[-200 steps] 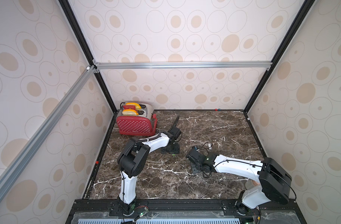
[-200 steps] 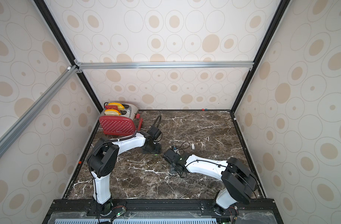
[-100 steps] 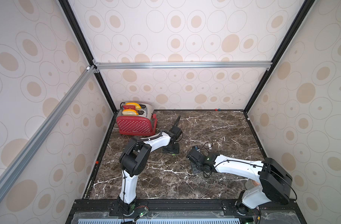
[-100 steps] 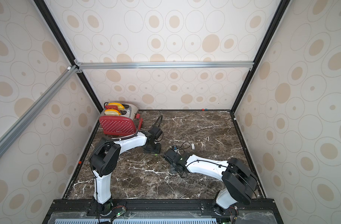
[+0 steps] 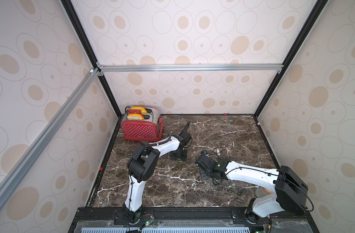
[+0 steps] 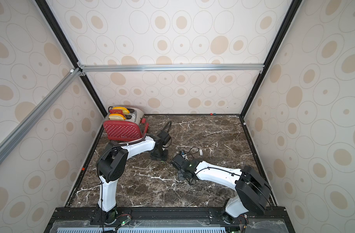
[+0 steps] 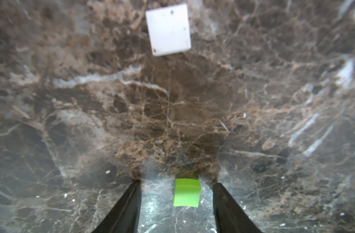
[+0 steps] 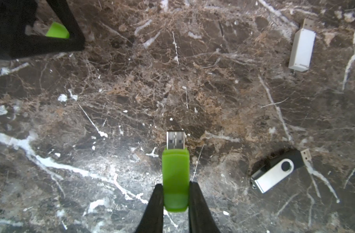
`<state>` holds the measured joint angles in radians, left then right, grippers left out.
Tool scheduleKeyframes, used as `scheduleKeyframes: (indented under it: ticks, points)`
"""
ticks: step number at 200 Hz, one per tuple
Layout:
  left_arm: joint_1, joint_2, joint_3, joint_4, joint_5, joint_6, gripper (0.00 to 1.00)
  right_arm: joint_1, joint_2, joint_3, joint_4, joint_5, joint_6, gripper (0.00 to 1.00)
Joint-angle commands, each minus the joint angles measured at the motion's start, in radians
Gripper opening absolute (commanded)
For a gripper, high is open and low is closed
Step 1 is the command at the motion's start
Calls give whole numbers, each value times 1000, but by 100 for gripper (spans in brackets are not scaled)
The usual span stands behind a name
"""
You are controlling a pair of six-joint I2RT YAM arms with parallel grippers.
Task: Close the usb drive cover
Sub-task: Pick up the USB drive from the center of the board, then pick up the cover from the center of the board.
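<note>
Where the right tool (image 8: 176, 184) shows in its own wrist view, its two black fingers (image 8: 155, 201) pinch the green usb drive (image 8: 175, 167) by the rear of its body. The bare metal plug (image 8: 175, 140) points away from the tool. The fingers run out of frame, and whether the drive rests on the marble surface (image 8: 212, 90) or hangs just above it cannot be told.

The left tool (image 7: 176, 182) stands with its fingers (image 7: 128, 205) spread. The green cover (image 7: 186, 192) lies on the surface in the gap between them and touches neither. It is blurred there, so its open end cannot be made out. From the right wrist view only part of the cover (image 8: 57, 31) shows, the rest being hidden behind the left tool's black fingers.

Farther out lie a white drive (image 8: 301, 50) with its plug exposed and a black and silver swivel drive (image 8: 277, 170), well apart from each other. A blurred white square piece (image 7: 168, 29) lies beyond the cover.

In both top views the arms' own bodies hide the fingertips, the drive and the cover. A red toaster (image 5: 141, 129) stands in the far corner on the left arm's side
</note>
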<state>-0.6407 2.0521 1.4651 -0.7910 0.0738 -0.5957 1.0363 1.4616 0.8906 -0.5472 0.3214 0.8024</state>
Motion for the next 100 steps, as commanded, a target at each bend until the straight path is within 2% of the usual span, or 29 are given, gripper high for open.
scheduleKeyframes:
  ticks: [1,100]
  points:
    - [-18,56,3,-62,61,12,56,-5,-27,-9,-33,31,-14,5]
    - [-21,79,19,-95,86,0,45,-4,-39,-17,-21,21,-28,4]
